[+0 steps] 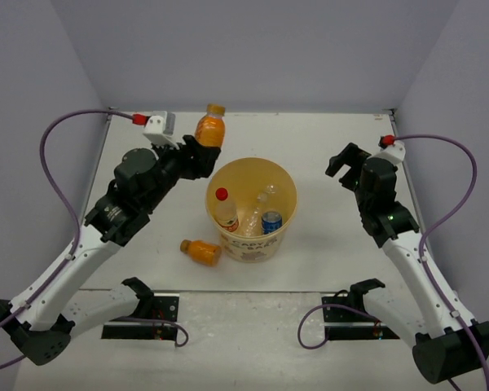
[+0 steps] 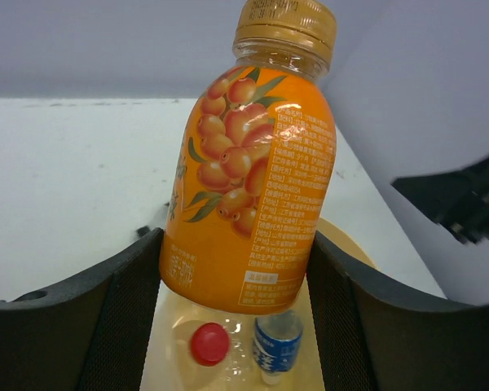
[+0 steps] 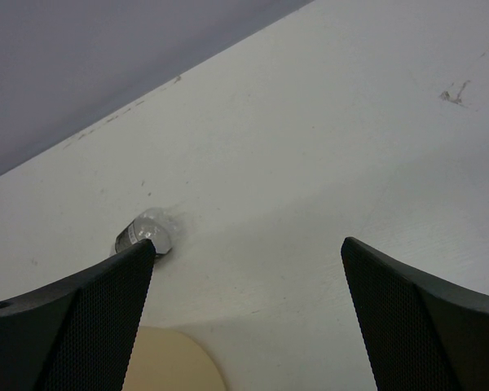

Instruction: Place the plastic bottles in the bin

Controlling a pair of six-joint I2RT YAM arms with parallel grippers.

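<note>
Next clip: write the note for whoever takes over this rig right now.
Left gripper: shut on an orange bottle, raised at the bin's far left rim.
Right gripper: open, empty, right of the bin.
Done: red-capped bottle, clear bottle and blue can are in the bin.
Left: drop the held one in, then fetch the second orange bottle, lying on the table near the bin's left side.

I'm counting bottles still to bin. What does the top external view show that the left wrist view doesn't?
Only top external: a second orange bottle lying on the table beside the bin. Only left wrist: the berry print and fine text on the held orange bottle. Both: that bottle gripped in the left jaws above the bin, with the red-capped bottle and blue can inside.
</note>
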